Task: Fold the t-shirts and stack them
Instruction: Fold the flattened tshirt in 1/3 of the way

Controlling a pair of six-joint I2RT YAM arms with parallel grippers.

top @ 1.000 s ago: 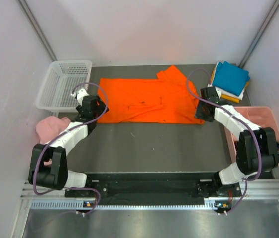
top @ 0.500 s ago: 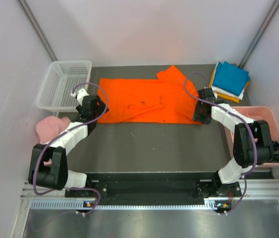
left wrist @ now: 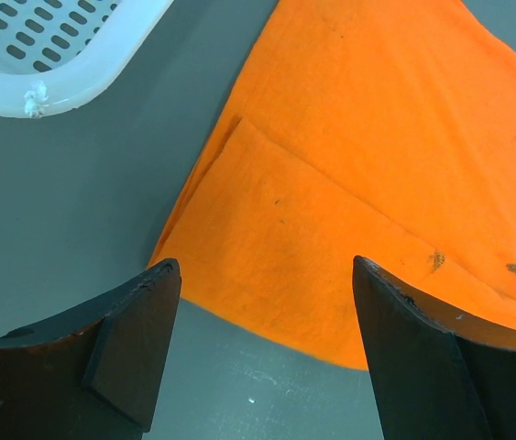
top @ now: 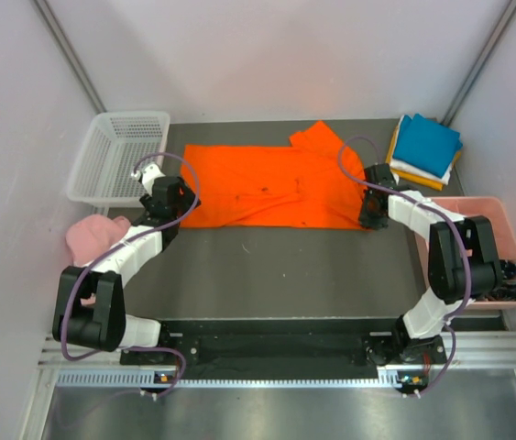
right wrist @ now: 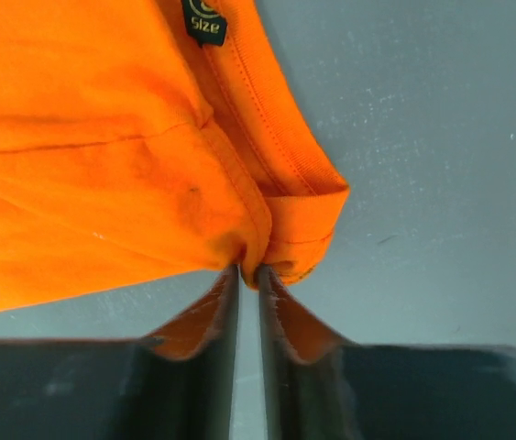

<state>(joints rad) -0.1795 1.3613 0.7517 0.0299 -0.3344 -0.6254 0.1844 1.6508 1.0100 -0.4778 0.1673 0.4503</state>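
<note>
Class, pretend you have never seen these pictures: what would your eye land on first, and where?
The orange t-shirt lies spread across the far middle of the table. The right claw is shut on its right near corner, while the left claw hovers open at its left corner. A folded stack topped in teal blue sits at the far right.

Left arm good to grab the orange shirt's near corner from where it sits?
Probably yes. The left gripper is open right over that corner of the orange shirt, with nothing between them; the basket sits off to the side.
</note>
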